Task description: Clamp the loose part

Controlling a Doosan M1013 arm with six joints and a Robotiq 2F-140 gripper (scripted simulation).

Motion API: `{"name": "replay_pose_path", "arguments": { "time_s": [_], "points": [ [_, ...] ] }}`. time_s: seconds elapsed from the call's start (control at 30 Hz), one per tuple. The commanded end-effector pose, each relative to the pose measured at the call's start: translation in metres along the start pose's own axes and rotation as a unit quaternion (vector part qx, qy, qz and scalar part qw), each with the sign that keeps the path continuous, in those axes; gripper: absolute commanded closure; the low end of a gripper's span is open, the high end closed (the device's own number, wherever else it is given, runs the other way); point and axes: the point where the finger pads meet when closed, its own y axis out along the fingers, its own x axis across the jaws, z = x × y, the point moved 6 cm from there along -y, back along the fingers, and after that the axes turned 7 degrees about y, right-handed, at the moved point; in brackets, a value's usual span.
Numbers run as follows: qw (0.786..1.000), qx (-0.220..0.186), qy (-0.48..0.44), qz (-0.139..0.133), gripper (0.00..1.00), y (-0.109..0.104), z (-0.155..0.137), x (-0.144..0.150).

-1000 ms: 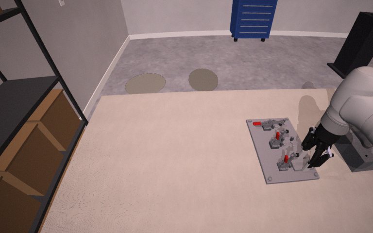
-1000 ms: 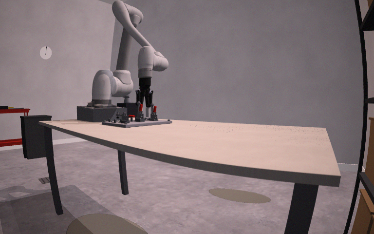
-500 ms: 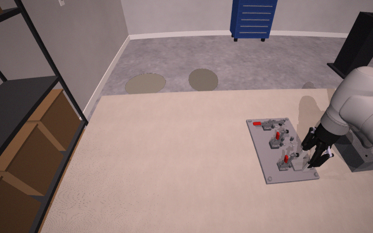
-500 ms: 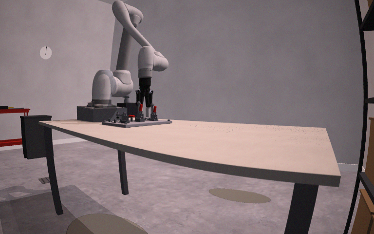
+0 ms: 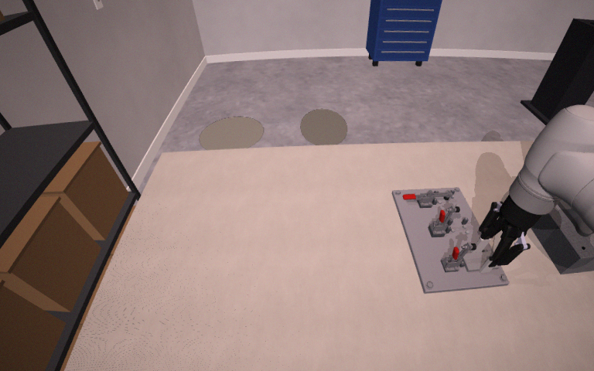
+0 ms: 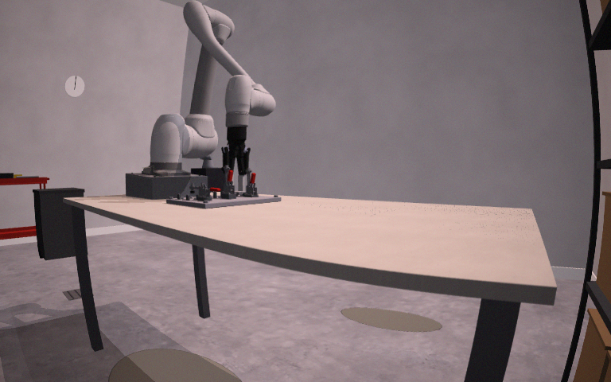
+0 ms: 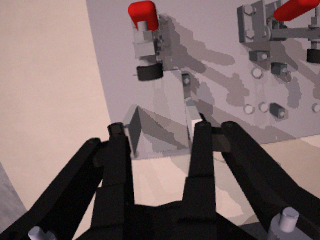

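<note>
The grey fixture plate [image 5: 446, 238] lies on the table at the right and carries three clamps in a row. The far clamp's red handle [image 5: 409, 196] lies flat. The middle handle [image 5: 442, 215] and the near handle [image 5: 455, 252] stand upright. My gripper [image 5: 499, 244] points down over the near nest and is shut on the pale grey loose part [image 5: 479, 260]. In the wrist view the part [image 7: 163, 130] sits between my fingertips, just in front of the near clamp [image 7: 143, 15], at the plate's edge. I cannot tell whether the part touches the pads.
The arm's dark base block [image 5: 564, 244] stands right beside the fixture. A shelf rack with brown boxes [image 5: 48, 227] stands at the table's left edge. The fixture also shows in the exterior view [image 6: 223, 200], near the table's far end.
</note>
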Motion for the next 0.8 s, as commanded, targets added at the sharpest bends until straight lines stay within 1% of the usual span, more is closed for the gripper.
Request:
{"name": "replay_pose_path", "arguments": {
  "time_s": [0.0, 0.3, 0.33, 0.77],
  "points": [
    [1.0, 0.0, 0.0, 0.0, 0.9, 0.0, 0.0, 0.0],
    [1.0, 0.0, 0.0, 0.0, 0.9, 0.0, 0.0, 0.0],
    [1.0, 0.0, 0.0, 0.0, 0.38, 0.0, 0.0, 0.0],
    [1.0, 0.0, 0.0, 0.0, 0.38, 0.0, 0.0, 0.0]
  ]
}}
